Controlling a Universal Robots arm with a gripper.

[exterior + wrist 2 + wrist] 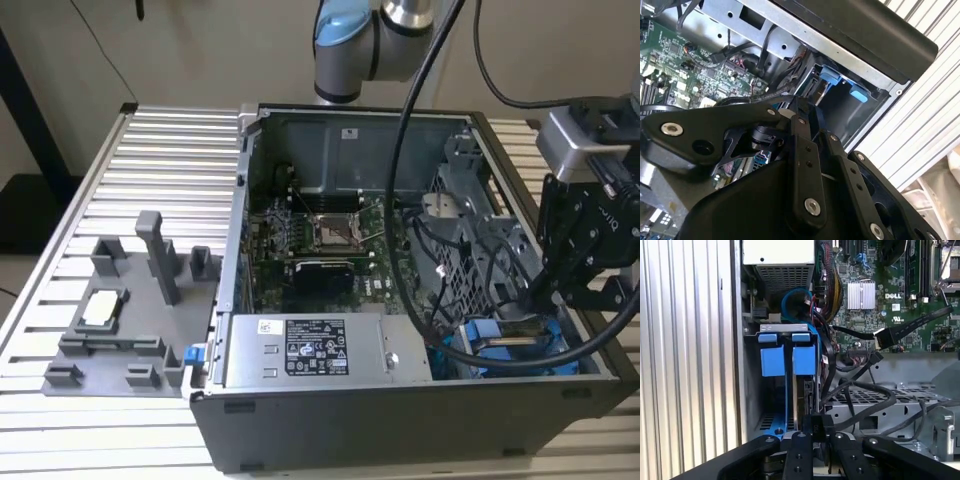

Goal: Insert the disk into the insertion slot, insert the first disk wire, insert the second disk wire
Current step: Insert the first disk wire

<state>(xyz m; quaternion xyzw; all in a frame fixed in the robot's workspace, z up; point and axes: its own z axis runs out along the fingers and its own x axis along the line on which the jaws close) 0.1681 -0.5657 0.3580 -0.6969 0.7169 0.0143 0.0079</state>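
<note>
The disk stands on edge in the drive slot at the case's front corner, clipped in its blue carrier with two end tabs at the far end. My gripper is at the disk's near end, fingers closed on a black cable plug. In the exterior view the gripper reaches down into the bay on that view's right, above the blue carrier. A black flat wire with a loose connector hangs free over the motherboard. Blue tabs also appear in the second wrist view.
The grey power-supply box lies along the case's front wall, beside the bay. Bundled black cables crowd the metal drive cage. The motherboard fills the case floor. A grey fixture tray sits outside the case on the slatted table, at the exterior view's left.
</note>
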